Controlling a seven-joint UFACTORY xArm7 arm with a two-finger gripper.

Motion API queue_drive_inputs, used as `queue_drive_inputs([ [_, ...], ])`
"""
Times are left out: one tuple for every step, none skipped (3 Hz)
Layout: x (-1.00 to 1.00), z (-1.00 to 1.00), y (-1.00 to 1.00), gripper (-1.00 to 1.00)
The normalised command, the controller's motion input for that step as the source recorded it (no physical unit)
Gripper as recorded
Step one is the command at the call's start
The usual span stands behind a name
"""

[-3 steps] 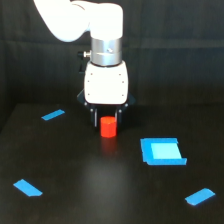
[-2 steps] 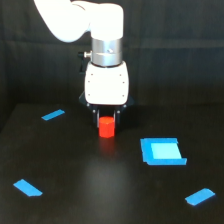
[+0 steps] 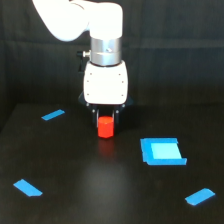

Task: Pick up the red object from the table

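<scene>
The red object (image 3: 105, 127) sits between the gripper's (image 3: 105, 120) fingers, which appear pinched on its upper part; a faint reflection shows beneath it on the glossy black table (image 3: 100, 190). This looks like the lifting step: the next move calls for a steady, straight rise without loosening the hold.

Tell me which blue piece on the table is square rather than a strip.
The blue square patch at the exterior view's right, beside the red object; the other three are narrow strips.

Red-orange object (image 3: 105, 127), glossy black table (image 3: 100, 190), bright blue strips (image 3: 52, 115), white arm (image 3: 90, 25)
</scene>
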Motion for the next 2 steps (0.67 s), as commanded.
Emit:
queue_drive_inputs([
  [-0.17,1.0,-0.25,-0.87],
  [-0.02,0.82,-0.19,-0.98],
])
